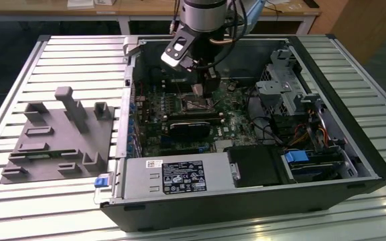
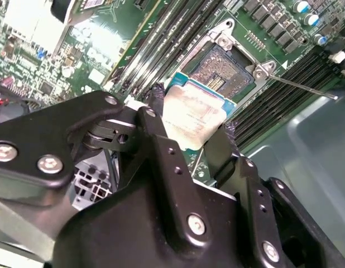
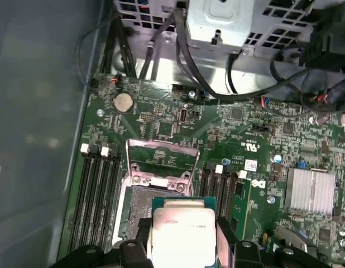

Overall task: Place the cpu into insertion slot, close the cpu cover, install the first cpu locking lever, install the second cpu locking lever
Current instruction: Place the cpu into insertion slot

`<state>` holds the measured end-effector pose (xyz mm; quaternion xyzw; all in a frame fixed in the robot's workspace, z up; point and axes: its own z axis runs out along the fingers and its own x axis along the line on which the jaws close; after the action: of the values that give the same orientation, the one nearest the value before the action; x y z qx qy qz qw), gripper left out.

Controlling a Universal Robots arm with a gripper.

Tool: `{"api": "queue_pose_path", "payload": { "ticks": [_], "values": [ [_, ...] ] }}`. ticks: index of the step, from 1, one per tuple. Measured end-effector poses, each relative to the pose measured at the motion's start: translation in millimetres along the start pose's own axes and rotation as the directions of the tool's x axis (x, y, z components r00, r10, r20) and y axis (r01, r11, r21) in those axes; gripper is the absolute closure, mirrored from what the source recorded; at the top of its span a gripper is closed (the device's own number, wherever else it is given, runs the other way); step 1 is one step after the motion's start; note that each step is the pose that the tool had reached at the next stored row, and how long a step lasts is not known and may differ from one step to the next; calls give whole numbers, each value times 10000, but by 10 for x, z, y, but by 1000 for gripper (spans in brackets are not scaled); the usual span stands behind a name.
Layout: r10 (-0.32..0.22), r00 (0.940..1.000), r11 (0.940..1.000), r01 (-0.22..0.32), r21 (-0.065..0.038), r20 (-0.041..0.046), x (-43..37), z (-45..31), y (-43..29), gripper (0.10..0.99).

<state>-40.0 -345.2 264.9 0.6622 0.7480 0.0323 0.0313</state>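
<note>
My gripper (image 2: 192, 118) is shut on the cpu (image 2: 196, 114), a flat square chip with a dull silver top, its black fingers (image 2: 156, 123) pressing on two opposite edges. The chip hangs tilted just above and beside the insertion slot (image 2: 225, 70), whose dark contact field lies bare. In the first wrist view the cpu (image 3: 181, 234) overlaps the slot's (image 3: 140, 204) near edge, and the cpu cover (image 3: 161, 146) stands raised behind it. A thin locking lever (image 2: 301, 86) sticks out beside the slot. In the exterior view the gripper (image 1: 205, 86) reaches into the case above the slot (image 1: 194, 104).
Memory slots (image 3: 100, 190) flank the socket. A finned heatsink (image 3: 309, 190) and black cables (image 3: 239, 61) are nearby. The case holds a labelled power supply (image 1: 183, 175) and a drive cage (image 1: 287, 90). A grey fixture (image 1: 59, 135) lies on the slatted table at the exterior view's left.
</note>
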Motion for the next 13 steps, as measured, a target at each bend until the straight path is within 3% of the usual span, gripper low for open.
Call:
{"api": "queue_pose_path", "payload": {
  "ticks": [13],
  "values": [
    [872, 9962, 9962, -872, -1, 78, 49, 129, -24, 549]
  ]
}}
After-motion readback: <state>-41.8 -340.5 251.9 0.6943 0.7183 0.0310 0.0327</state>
